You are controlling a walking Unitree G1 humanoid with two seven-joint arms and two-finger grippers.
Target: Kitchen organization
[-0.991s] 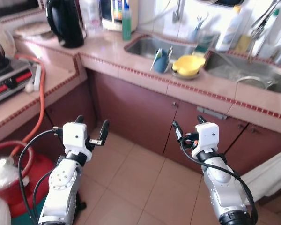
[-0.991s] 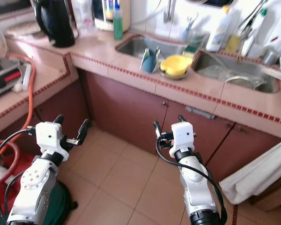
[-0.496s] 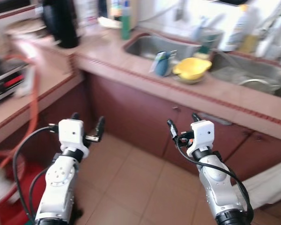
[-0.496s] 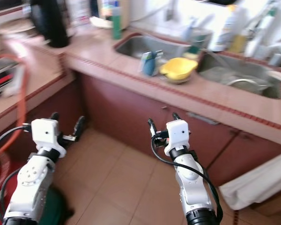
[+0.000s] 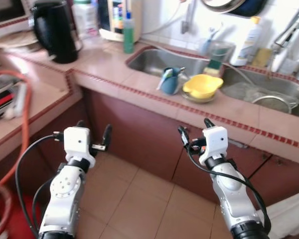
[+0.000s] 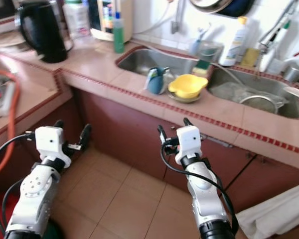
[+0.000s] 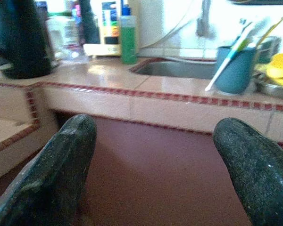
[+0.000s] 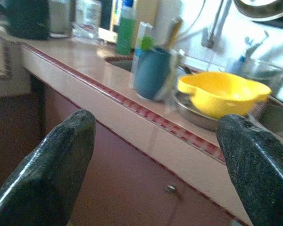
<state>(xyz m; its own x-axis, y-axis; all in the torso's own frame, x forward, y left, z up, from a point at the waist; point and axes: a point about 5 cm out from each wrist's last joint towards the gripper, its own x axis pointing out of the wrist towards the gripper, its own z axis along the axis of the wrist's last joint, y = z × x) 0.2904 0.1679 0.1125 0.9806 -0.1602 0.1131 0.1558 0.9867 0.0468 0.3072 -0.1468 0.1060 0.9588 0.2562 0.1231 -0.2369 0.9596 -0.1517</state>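
Both arms are raised before the dark red cabinet doors [image 5: 154, 144] below a pink tiled counter [image 5: 139, 82]: the left gripper [image 5: 93, 135] and the right gripper [image 5: 194, 133] each hold their two black fingers spread apart, grasping nothing. On the counter strip just near of the steel sink [image 5: 169, 55] stand a blue cup [image 5: 170, 81] (utensils sticking out of it) and, touching it on the right, a yellow bowl [image 5: 203, 85] resting in a metal dish. Farther left, a green bottle [image 5: 128, 34] and a black kettle [image 5: 52, 30] stand near the back wall.
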